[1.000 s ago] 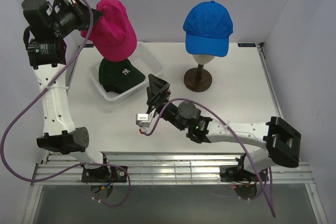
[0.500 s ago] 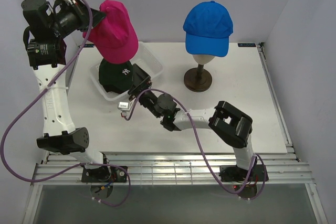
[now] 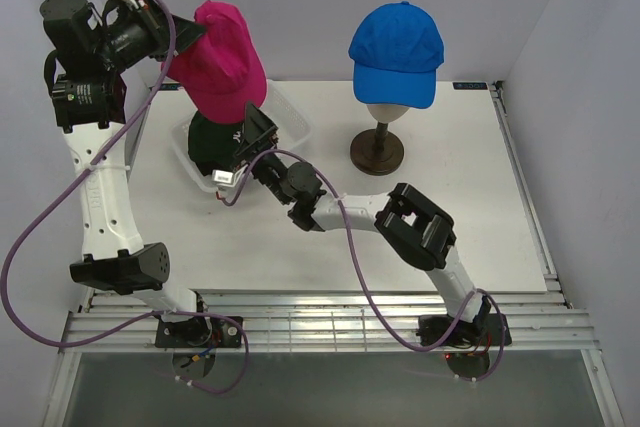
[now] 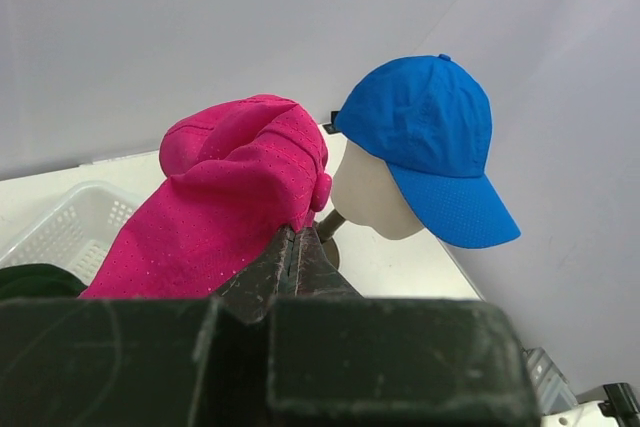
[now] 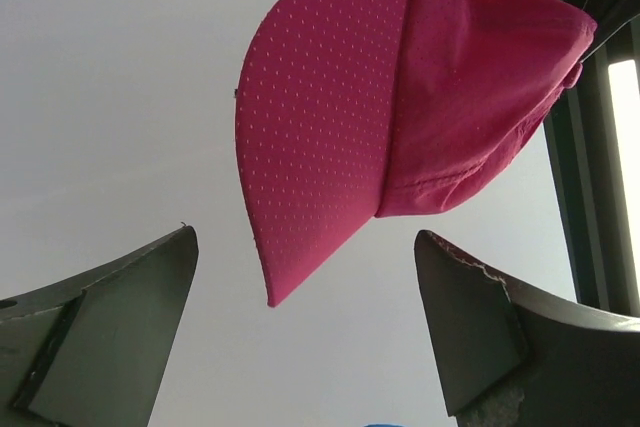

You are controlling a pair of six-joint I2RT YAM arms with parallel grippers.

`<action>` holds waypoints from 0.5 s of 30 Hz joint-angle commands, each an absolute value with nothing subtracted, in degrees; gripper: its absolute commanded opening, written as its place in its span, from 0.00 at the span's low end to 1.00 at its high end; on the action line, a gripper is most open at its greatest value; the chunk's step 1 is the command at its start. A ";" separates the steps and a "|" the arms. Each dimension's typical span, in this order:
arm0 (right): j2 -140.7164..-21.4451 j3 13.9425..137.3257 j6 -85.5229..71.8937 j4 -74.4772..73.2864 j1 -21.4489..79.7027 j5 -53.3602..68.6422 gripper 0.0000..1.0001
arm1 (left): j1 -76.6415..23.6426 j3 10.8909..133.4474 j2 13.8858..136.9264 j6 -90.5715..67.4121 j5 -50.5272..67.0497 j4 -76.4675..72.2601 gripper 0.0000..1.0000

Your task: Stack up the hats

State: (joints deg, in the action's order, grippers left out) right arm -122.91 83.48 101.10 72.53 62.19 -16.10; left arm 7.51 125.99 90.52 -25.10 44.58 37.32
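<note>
**A:** The right arm (image 3: 415, 227) has moved a short way, from just beside the white basket (image 3: 293, 119) to over its edge. The left arm (image 3: 100, 177) barely budged.

**B:** Yep. The pink cap (image 3: 222, 62) hangs above the basket, with the left hand (image 3: 185, 32) clamped on its crown. The blue cap (image 3: 397, 47) is on the mannequin head (image 3: 385, 112), and the green cap (image 3: 208, 139) is in the basket.

**A:** Key bit: the right hand (image 3: 250, 129) sits right under the pink cap, fingers wide apart and empty, and the brim points down at it. My guess is it's the nearer one for that brim.
</note>
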 commanded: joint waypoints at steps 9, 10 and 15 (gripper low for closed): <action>-124.72 91.05 97.56 75.32 60.91 -10.72 0.80 | 7.73 123.75 87.63 -27.25 47.90 34.98 0.00; -124.72 91.23 97.38 75.41 60.91 -10.64 0.76 | 7.73 123.40 87.63 -27.33 47.99 34.89 0.00; -122.88 89.39 98.17 78.92 61.52 -10.98 0.23 | 7.73 121.21 87.28 -25.06 45.71 35.68 0.00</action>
